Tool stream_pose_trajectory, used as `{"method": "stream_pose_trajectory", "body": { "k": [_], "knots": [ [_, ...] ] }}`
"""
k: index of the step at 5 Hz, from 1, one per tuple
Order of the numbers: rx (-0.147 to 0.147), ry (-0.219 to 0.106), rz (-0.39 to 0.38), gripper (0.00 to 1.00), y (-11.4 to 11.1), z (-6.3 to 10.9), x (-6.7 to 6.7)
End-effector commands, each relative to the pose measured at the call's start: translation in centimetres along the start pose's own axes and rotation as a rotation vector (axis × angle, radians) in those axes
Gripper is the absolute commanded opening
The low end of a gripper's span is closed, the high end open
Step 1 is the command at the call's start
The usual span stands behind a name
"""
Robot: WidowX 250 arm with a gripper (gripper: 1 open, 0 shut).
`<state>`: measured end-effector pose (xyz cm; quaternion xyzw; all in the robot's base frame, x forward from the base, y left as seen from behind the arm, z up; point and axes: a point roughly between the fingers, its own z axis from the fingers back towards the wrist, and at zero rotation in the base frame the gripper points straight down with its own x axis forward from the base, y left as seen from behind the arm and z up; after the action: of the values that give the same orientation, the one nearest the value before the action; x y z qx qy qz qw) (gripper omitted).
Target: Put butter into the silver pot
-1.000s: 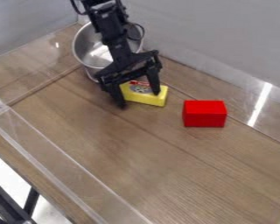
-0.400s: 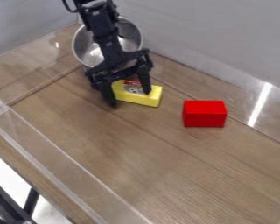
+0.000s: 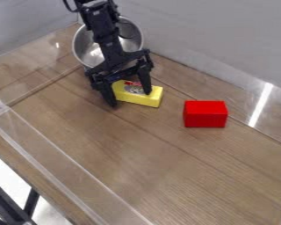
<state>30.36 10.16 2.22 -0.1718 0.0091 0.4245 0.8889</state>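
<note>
The butter [image 3: 144, 95] is a small yellow block with a red-and-white round label, lying on the wooden table just in front of the silver pot [image 3: 94, 46]. The pot stands at the back left, shiny, partly hidden by the black arm. My gripper [image 3: 129, 88] hangs over the butter's left end with its black fingers spread, one finger [image 3: 109, 95] left of the block and one over its top. The fingers are beside and over the block; I cannot see them pressing it.
A plain red block [image 3: 205, 113] lies on the table to the right of the butter. Clear plastic edges the table at the left.
The gripper has shifted left toward the pot, and the butter has moved a little left with it. Between 0.4 s ago and now nothing moves.
</note>
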Motion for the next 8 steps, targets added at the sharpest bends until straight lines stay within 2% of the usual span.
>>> {"method": "stream_pose_trajectory", "body": {
  "k": [1, 5, 8],
  "knots": [
    [-0.007, -0.058, 0.001, 1.0, 0.11, 0.9, 1.03],
    [-0.008, -0.072, 0.003, 1.0, -0.14, 0.43, 1.52],
    [-0.012, -0.081, 0.005, 1.0, -0.36, 0.93, 1.84]
  ]
}}
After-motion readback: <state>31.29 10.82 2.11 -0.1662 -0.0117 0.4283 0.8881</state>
